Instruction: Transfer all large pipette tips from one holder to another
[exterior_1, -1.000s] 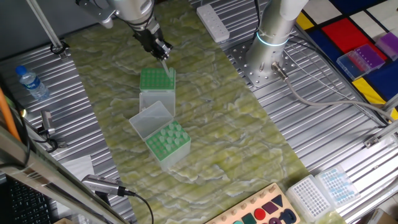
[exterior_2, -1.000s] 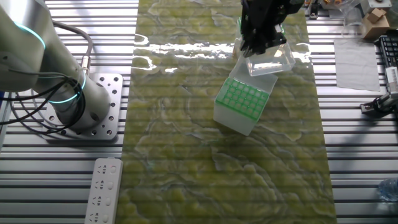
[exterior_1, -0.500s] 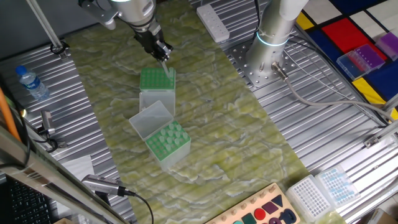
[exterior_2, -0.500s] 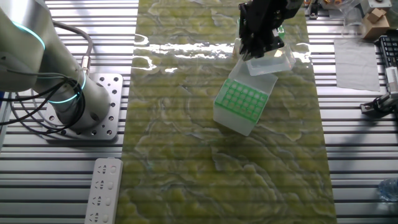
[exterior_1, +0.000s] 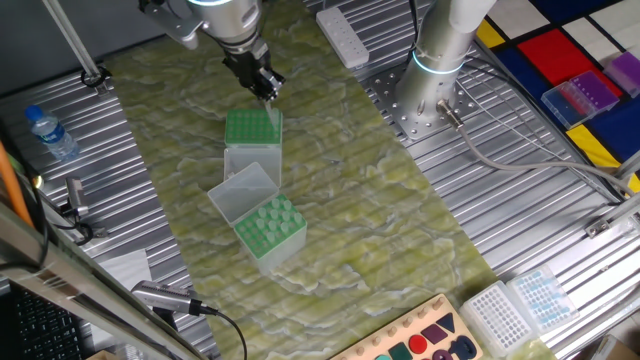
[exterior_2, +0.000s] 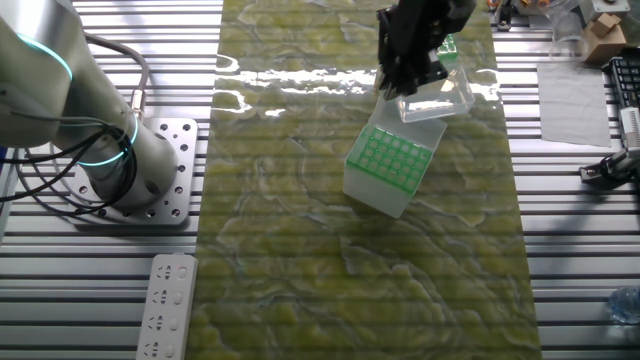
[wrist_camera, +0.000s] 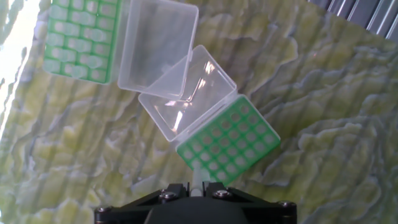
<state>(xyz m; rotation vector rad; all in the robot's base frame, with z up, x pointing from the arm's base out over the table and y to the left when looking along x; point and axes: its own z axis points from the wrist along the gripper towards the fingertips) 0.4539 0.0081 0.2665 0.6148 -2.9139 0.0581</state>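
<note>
1. Overhead, the tool (wrist_camera: 196, 185) is clamped on one large pipette tip (wrist_camera: 196, 176).
2. Directly below it sits a green tip rack (wrist_camera: 228, 140), lid open.
3. Beyond it lies another tip-filled rack (wrist_camera: 78, 38).

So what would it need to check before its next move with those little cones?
1. Tip gripped: ok, it sits between the fingers of the tool.
2. Tip straight in the grip: ok, it hangs down in line with the tool.
3. Tool clear of the holder below: ok, it hangs above it.
4. Both lids open: ok, they are swung back and lean on each other.
5. Other holder unobstructed: ok, nothing lies over it.
6. Which holes are free: cannot tell, too small to judge.
</note>
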